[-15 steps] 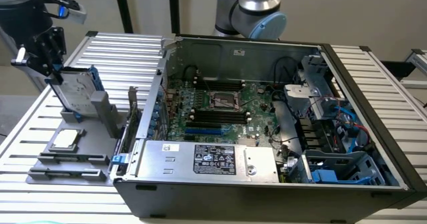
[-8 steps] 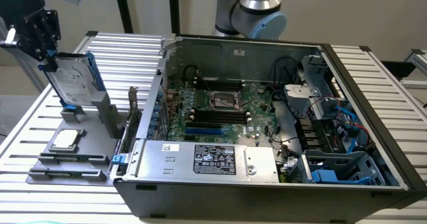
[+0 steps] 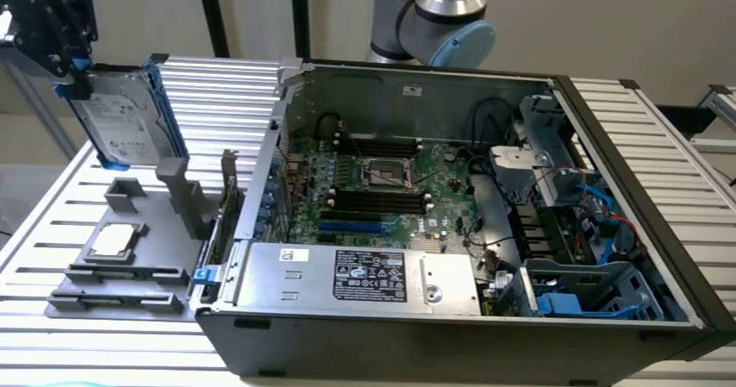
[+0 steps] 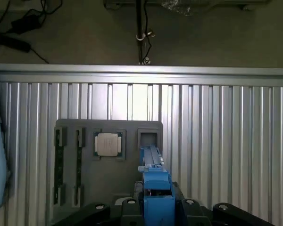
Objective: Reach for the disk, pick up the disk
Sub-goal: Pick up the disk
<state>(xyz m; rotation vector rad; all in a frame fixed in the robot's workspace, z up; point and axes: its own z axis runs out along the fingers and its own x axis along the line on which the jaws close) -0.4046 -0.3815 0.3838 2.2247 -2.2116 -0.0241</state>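
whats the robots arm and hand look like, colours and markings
The arm is a silver-grey tube with rounded joints capped in light blue. The hand is black and blocky, built from angular plates. In the wrist view its dark housing carries a row of small round silver screw heads. No printed markings or loose cables can be made out on either.

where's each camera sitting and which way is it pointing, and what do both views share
Exterior view: off the arm, raised, looking down at an angle across the open computer case and slatted table; the arm stands behind the case, and the pincer grips the disk at the exterior view's left.
Wrist view: on the wrist, looking down past the pincer onto the table; the pincer's black body flanks the disk's blue rail.
Shared: pincer, disk, table, grey fixture with its chip.
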